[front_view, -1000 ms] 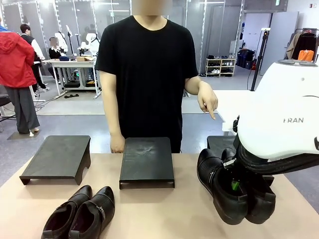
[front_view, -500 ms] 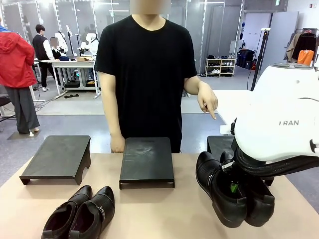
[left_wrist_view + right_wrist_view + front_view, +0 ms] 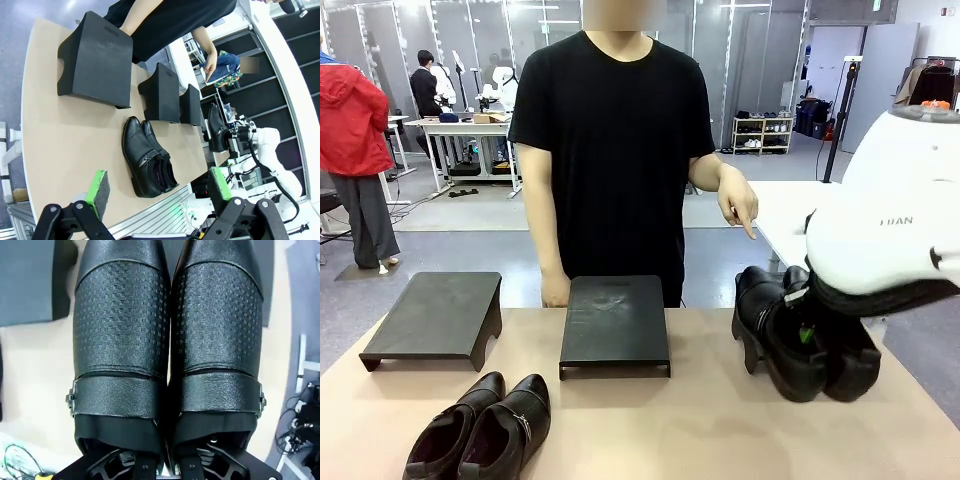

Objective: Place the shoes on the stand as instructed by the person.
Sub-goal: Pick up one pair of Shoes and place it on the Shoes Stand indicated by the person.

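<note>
My right gripper [image 3: 806, 336] is shut on a pair of glossy black shoes [image 3: 798, 340] and holds them above the table's right side, toes pointing away from me. In the right wrist view the held shoes [image 3: 167, 340] lie side by side, each with a strap and small buckle, my right gripper [image 3: 170, 462] clamping their inner edges. A second pair of shoes [image 3: 480, 432] lies at the front left, also seen under my open left gripper [image 3: 158, 186]. The person [image 3: 615, 150] points a finger [image 3: 741, 212] down at the right side. Black stands sit left [image 3: 435, 315] and middle [image 3: 615, 322].
In the left wrist view a third stand [image 3: 190, 103] sits beyond the middle one, near the held pair [image 3: 216, 131]. The person's other hand [image 3: 555, 290] rests at the far table edge. Bare tabletop [image 3: 650, 420] lies between the two pairs. Other people stand far behind.
My right arm has carried the held shoes up and away from me, toward the far right of the table. The person's pointing hand and the other pair have stayed put.
</note>
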`<state>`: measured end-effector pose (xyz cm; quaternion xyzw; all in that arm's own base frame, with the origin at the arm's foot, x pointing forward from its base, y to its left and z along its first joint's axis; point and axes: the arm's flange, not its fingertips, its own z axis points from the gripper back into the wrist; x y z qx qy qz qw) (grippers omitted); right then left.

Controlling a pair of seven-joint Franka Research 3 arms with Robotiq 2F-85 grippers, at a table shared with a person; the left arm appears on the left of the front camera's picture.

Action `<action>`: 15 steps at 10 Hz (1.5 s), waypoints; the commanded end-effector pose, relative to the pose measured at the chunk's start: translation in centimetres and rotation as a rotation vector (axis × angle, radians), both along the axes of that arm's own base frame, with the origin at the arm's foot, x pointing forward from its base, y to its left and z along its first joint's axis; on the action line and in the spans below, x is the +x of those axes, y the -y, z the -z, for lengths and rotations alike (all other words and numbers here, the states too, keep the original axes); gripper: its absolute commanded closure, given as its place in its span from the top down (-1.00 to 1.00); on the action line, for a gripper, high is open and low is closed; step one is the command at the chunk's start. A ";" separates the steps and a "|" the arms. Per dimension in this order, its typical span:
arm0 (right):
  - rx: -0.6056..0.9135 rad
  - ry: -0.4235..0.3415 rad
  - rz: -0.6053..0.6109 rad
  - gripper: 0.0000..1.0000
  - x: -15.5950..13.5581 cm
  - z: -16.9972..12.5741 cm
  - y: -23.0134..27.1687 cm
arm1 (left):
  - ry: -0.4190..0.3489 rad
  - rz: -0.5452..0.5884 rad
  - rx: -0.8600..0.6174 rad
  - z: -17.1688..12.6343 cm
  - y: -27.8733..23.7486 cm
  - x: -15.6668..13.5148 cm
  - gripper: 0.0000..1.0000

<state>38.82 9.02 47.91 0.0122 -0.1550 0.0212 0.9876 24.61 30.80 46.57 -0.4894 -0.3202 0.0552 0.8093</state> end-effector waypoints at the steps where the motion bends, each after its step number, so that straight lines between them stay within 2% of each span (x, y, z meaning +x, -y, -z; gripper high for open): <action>1: -0.038 0.043 -0.006 -0.80 3.1 -1.9 0.3 | 0.004 0.006 0.000 0.0 -0.1 0.0 1.00; 3: -0.089 0.069 -0.010 -0.80 5.7 -3.1 0.5 | 0.004 0.006 0.000 0.0 -0.1 0.0 1.00; 5: -0.134 0.073 0.019 -0.80 7.9 -3.2 0.6 | 0.004 0.006 0.000 0.0 -0.1 0.0 1.00; 7: -0.151 0.107 0.024 -0.80 9.9 -3.0 0.9 | 0.004 0.006 0.000 0.0 -0.1 0.0 1.00; 15: -0.117 0.120 0.074 -0.80 15.5 2.1 1.2 | 0.004 0.006 0.000 0.0 -0.1 0.0 1.00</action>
